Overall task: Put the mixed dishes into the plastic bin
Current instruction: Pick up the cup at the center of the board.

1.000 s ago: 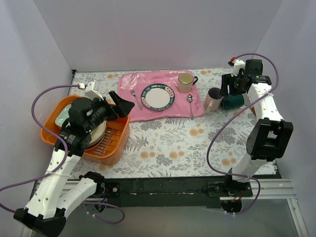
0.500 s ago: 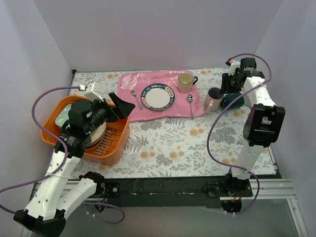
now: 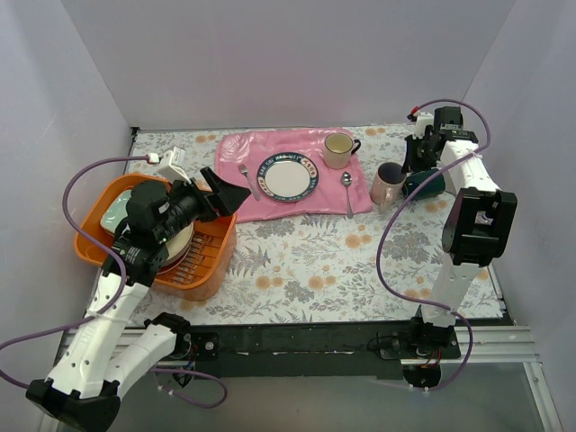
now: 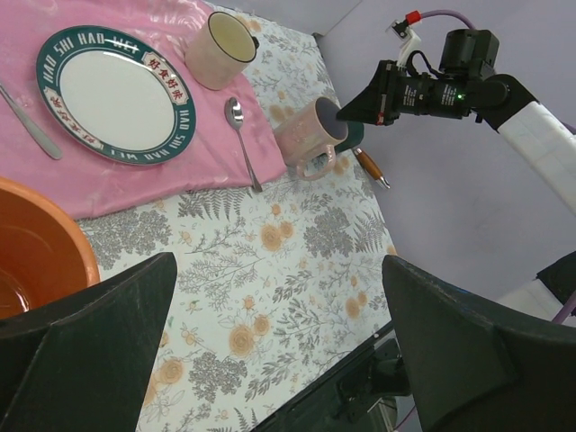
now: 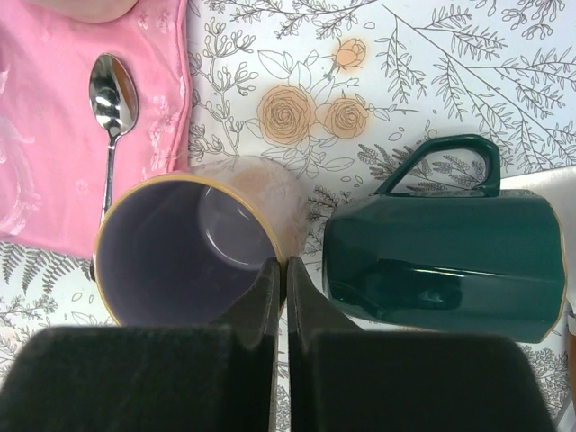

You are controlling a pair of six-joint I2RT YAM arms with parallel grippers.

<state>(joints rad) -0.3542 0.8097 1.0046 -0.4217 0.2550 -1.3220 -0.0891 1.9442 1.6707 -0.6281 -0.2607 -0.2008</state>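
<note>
At upper right of the overhead view, your right gripper (image 3: pixel 408 169) is closed on the rim of the pink mug, with the mug's wall between its fingertips. The right wrist view puts the closed fingertips (image 5: pixel 267 281) at lower centre. The pink mug (image 5: pixel 180 252) stands upright just left of them, mouth open to the camera. The dark green mug (image 5: pixel 441 261) lies on its side just right of them, handle toward the top of the frame. Both mugs rest on the floral tablecloth (image 3: pixel 360 261), and the pink mug is just beside the right edge of the pink cloth mat (image 3: pixel 270 144).

At centre left of the overhead view, your left gripper (image 3: pixel 216 193) hovers released above the orange plastic bin (image 3: pixel 90 229), jaws spread wide and holding nothing. A pale green tray (image 3: pixel 112 213) and a cream round plate (image 3: pixel 180 245) lie inside the bin, partly hidden by the arm.

On the mat, at upper centre, lie the white plate with a dark patterned rim (image 3: pixel 288 175), a fork (image 3: pixel 247 180) to its left, a spoon (image 3: pixel 347 189) to its right and the cream mug (image 3: pixel 338 149) above the spoon
</note>
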